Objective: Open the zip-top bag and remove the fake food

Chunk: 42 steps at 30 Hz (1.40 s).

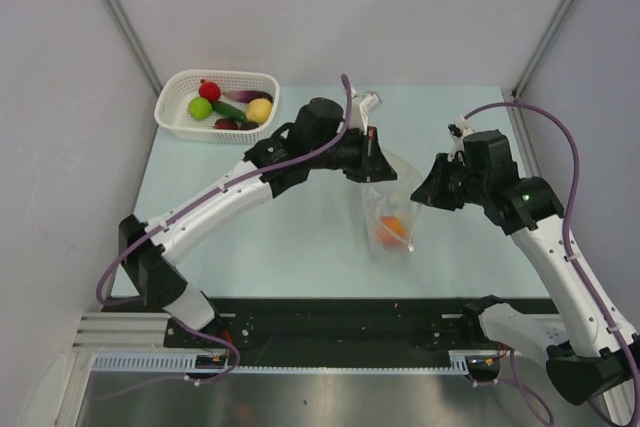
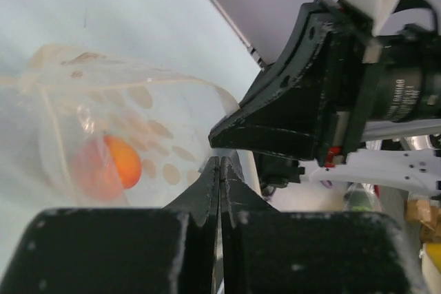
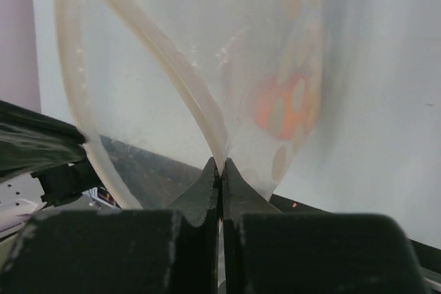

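The clear zip-top bag (image 1: 391,209) hangs between both grippers above the table, its mouth held up. An orange fake food (image 1: 391,229) lies in its bottom. My left gripper (image 1: 374,167) is shut on the bag's left top edge. In the left wrist view its jaws (image 2: 220,160) are closed on the bag (image 2: 138,115), with the orange piece (image 2: 118,163) inside. My right gripper (image 1: 419,190) is shut on the right top edge. In the right wrist view its jaws (image 3: 221,164) pinch the zip strip of the bag (image 3: 172,46); the orange piece (image 3: 286,108) shows through the plastic.
A white mesh basket (image 1: 180,87) stands at the table's back left with red, green, yellow and dark toy foods in it. The right gripper's black body (image 2: 310,101) fills the right of the left wrist view. Grey walls close in on three sides.
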Tool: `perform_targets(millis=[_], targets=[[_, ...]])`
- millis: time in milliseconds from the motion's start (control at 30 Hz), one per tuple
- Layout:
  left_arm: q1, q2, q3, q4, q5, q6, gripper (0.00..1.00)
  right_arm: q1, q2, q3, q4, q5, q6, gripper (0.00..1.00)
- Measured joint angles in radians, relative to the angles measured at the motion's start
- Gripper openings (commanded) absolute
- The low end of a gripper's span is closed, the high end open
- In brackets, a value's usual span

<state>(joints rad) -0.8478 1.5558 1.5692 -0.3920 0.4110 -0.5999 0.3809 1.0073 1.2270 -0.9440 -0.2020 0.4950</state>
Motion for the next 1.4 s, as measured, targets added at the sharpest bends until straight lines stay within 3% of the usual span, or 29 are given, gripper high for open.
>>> perform_targets(millis=[267, 600, 900, 1033, 1100, 1133, 1267, 1300, 1400], targets=[[-0.072, 0.15, 0.038, -0.106, -0.068, 0.108, 0.0, 0.013, 0.059, 0.0, 0.047, -0.053, 0.034, 0.0], [-0.08, 0.326, 0.039, -0.157, -0.161, 0.158, 0.01, 0.002, 0.13, 0.0, 0.061, -0.089, 0.063, 0.0], [-0.093, 0.42, 0.045, -0.101, -0.116, 0.158, 0.27, -0.113, 0.14, -0.01, 0.029, -0.111, 0.053, 0.0], [-0.108, 0.447, 0.048, -0.084, -0.092, 0.157, 0.48, -0.168, 0.134, -0.041, 0.013, -0.127, 0.036, 0.0], [-0.115, 0.465, 0.06, -0.082, -0.089, 0.158, 0.52, -0.184, 0.128, -0.054, 0.004, -0.134, 0.027, 0.0], [-0.118, 0.475, 0.068, -0.084, -0.091, 0.159, 0.62, -0.191, 0.125, -0.059, -0.002, -0.137, 0.024, 0.0], [-0.13, 0.513, 0.107, -0.093, -0.108, 0.163, 0.67, -0.204, 0.106, -0.076, -0.016, -0.147, 0.008, 0.0], [-0.134, 0.52, 0.114, -0.094, -0.119, 0.165, 0.75, -0.207, 0.102, -0.081, -0.016, -0.148, 0.005, 0.0], [-0.14, 0.54, 0.138, -0.112, -0.156, 0.178, 0.77, -0.213, 0.094, -0.091, -0.019, -0.151, -0.002, 0.0]])
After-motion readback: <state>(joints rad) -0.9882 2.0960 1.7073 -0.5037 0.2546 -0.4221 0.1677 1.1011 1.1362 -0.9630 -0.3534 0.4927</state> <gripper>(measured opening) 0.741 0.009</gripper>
